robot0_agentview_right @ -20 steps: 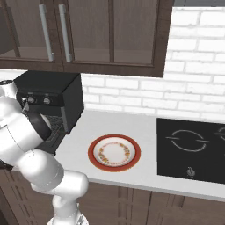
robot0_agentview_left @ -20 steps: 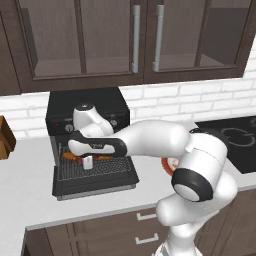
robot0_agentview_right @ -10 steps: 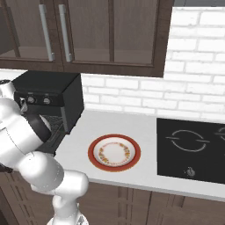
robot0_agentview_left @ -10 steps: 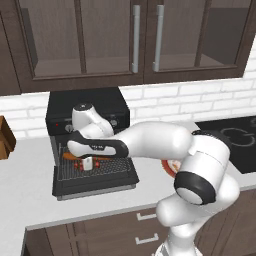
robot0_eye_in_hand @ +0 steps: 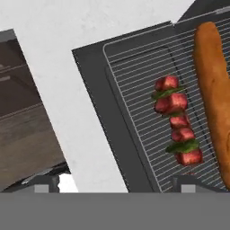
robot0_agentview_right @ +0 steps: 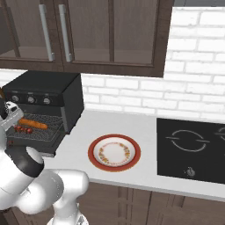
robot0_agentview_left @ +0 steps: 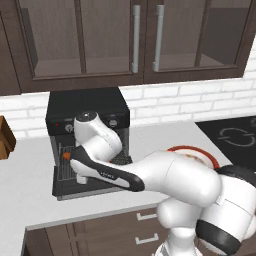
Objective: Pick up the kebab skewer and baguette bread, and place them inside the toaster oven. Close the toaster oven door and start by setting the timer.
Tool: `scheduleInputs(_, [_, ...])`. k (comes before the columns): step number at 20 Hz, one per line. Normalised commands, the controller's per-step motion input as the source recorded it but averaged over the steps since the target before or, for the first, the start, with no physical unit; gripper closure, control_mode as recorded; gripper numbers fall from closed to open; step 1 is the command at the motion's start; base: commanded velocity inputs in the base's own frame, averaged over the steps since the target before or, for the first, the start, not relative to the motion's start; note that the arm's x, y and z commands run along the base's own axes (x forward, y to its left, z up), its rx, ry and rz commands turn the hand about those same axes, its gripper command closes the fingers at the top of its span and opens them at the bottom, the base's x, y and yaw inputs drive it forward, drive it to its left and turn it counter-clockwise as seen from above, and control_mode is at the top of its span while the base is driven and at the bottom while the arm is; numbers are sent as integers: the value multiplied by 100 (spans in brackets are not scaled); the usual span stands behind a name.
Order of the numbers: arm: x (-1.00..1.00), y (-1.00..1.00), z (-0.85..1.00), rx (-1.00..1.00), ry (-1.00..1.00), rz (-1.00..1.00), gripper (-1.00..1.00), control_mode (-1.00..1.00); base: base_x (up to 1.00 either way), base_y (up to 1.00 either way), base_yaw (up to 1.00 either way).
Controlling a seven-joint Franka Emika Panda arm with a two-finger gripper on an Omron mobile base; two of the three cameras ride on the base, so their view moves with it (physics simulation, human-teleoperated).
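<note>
Skewer and baguette both sat on the oven rack

Kebab skewer (robot0_eye_in_hand: pixel 176 120) lay parallel beside the baguette bread (robot0_eye_in_hand: pixel 216 90) lengthwise in the hand view; right base view showed the toaster oven (robot0_agentview_right: pixel 52 99), door down. Gripper (robot0_eye_in_hand: pixel 117 182) gaped wide, holding nothing.

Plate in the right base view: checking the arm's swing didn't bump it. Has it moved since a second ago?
No. The plate lies just where it did, between the toaster oven and the cooktop.
</note>
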Motion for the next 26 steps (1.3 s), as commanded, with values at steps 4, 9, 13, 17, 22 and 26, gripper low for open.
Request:
scheduleInputs(4, [-3, -3, 0, 13, -12, -78, -100, -100, 0, 0, 0])
scheduleInputs(9, [0, 2, 0, 18, -20, -70, -100, -100, 0, 0, 0])
scheduleInputs(13, [-5, 4, 0, 26, -9, -65, -100, -100, 0, 0, 0])
scheduleInputs(17, [-5, 17, 0, 26, -5, -49, -100, -100, 0, 0, 0])
scheduleInputs(22, [-20, 4, 1, 27, -2, -34, -100, -100, 0, 0, 0])
scheduleInputs(26, [-9, 0, -2, 6, 0, -18, -100, -100, 0, 0, 0])
